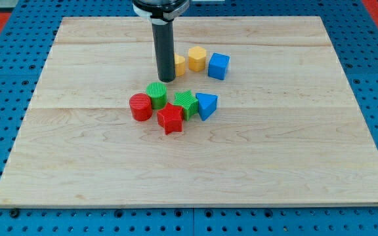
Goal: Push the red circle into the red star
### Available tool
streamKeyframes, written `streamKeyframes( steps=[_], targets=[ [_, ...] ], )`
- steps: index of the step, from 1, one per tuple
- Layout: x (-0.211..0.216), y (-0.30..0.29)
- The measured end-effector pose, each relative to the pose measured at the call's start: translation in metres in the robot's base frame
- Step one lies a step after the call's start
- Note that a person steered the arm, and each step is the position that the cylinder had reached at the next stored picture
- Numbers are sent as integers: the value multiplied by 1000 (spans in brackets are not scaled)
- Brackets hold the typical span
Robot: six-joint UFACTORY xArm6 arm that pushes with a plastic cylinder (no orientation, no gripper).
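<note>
On the pale wooden tabletop (77, 170) there are eight small blocks in two groups, and the dark rod comes down from the view's top near the middle. My tip (167, 80) stands just above the green circle (156, 94) in the view, very near to it, and I cannot tell if they touch. The arm carries no pincer, only this rod, so there is nothing that can be spread or pressed together. The red circle (140, 107) lies at the left end of the lower group, touching the green circle on its right side. The red star (170, 118) lies just to the right of the red circle and a little lower in the view; the two red blocks seem to be touching or almost touching, but I cannot say which. Behind the red star is a second green block (187, 103) with a ribbed top, whose shape I cannot make out well, and at its right a blue triangle (207, 105) is touching it. The upper group is at the right of the rod: a yellow block (179, 64) half hidden behind the rod, a yellow hexagon (197, 58) just beside it, and a blue cube (218, 66) at the right end. The tabletop rests on a blue pegboard (373, 78) with rows of holes.
</note>
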State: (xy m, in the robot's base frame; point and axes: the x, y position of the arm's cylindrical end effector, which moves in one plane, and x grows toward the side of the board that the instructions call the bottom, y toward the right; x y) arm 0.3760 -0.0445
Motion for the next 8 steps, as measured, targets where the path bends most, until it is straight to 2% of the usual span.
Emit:
streamKeyframes(
  steps=[2, 4, 5, 7, 8],
  targets=[
    [2, -18],
    [14, -63],
    [36, -85],
    [111, -67],
    [128, -65]
  ],
)
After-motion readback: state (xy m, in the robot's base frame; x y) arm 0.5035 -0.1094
